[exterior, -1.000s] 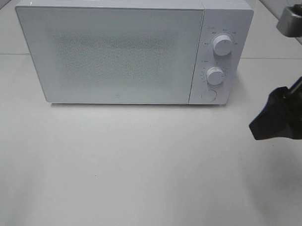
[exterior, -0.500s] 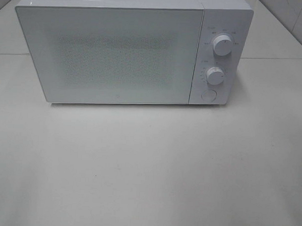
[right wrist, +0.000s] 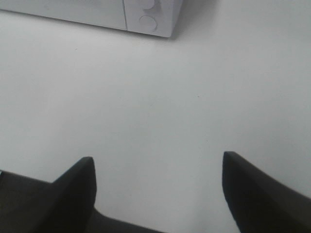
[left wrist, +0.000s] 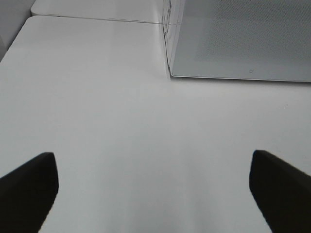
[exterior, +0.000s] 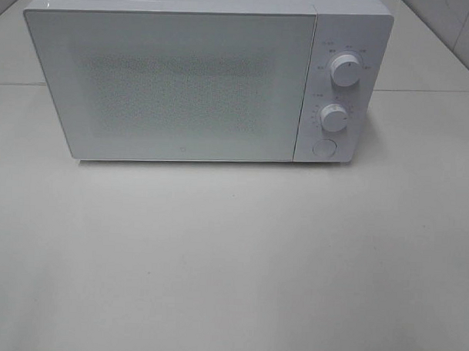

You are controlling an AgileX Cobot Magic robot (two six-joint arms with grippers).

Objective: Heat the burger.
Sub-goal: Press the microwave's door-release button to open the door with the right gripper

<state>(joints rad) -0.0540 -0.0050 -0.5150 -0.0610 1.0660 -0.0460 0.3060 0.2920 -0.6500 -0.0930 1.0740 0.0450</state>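
Standing at the far side of the white table (exterior: 231, 268), the white microwave (exterior: 194, 20) has its door (exterior: 172, 85) shut; an upper dial (exterior: 345, 69), a lower dial (exterior: 334, 117) and a round button (exterior: 323, 148) occupy its right panel. The left gripper (left wrist: 151, 162) hovers over the tabletop, near-left of the microwave, jaws spread wide, holding nothing. The right gripper (right wrist: 156, 160) hovers near-right of it, jaws apart, likewise empty. The burger's location cannot be told from any view.
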